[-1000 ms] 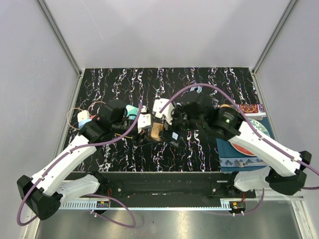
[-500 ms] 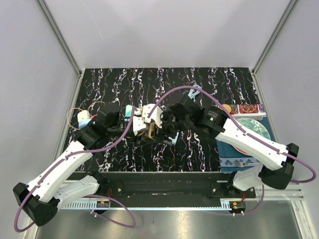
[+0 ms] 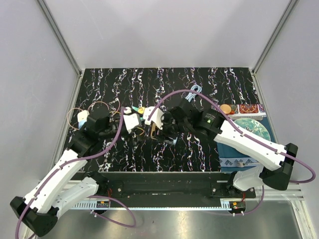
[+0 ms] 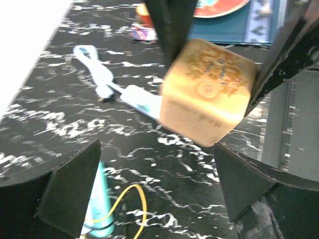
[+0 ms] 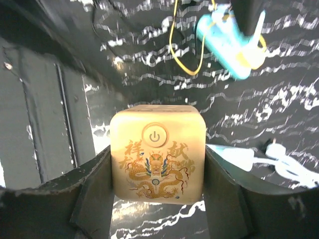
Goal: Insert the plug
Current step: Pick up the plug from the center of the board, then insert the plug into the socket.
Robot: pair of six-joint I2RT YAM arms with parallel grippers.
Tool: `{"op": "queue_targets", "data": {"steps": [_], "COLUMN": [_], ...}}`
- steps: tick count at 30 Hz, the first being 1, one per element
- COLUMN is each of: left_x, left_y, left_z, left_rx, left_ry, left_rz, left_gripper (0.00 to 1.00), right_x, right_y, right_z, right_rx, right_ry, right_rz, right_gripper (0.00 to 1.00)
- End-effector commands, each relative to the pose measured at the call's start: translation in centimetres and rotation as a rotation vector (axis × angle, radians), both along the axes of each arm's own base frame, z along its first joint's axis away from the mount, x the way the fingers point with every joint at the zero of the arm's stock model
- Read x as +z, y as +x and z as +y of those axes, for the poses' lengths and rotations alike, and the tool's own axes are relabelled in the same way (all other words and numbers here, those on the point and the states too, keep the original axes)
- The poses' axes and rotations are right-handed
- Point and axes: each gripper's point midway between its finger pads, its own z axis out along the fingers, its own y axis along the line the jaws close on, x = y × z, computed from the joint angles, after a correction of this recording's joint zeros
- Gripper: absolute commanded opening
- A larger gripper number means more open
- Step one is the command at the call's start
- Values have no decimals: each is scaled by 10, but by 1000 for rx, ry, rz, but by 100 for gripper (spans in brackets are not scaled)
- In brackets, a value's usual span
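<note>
Pinching the yellow cube (image 5: pixel 157 149) by its sides, the right claw (image 5: pixel 157 167) steadies it. The white plug (image 5: pixel 233 157) lies at the cube's 3 o'clock in the right wrist view; centre the spread, empty left claw (image 4: pixel 158 164) on it before closing.

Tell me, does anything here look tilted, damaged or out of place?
The cream cube with a gold dragon print and power button sits tilted in the left wrist view, clamped by the right gripper. The white cable lies loose on the black marbled table. Nothing looks spilled or broken.
</note>
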Motion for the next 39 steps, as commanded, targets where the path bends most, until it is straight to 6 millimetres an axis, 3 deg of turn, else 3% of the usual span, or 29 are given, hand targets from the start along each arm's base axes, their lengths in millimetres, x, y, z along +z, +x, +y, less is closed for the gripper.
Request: {"op": "queue_targets", "data": {"steps": [1,4,5,8,12,15,17,24,39], "left_x": [43,48,54,64,61,56,54,52,50], "left_y": [33,48,55,74,102,110,112,112,113], "left_z": [27,48,55,79,123,150,161,167,167], "left_rx": [217,347,400,575,867,1029,1096,1127,1120], "left_ry": [-80,-79,-101,-157,-170,-152,-141,-134,-122], "left_rz": [-206,-244,-253,-253,-224,-212,-217,-226,-231], "left_gripper": [99,99,99,99,99,99,99,99,99], "right_x": [-24,-42,-44,-71,-116,-135,-138,-161,-175], "right_y": [29,41,55,64,73,84,88,97,95], "right_z": [-29,-41,-47,-55,-60,-65,-61,-57,-60], "right_rx": [-123,-165,-201,-226,-239,-256,-243,-231,-219], "right_ry": [-61,-42,-21,-26,-73,-85,-51,-47,-49], "right_rz": [-8,34,32,90,166,195,217,289,336], "right_gripper": [0,0,0,0,0,0,0,0,0]}}
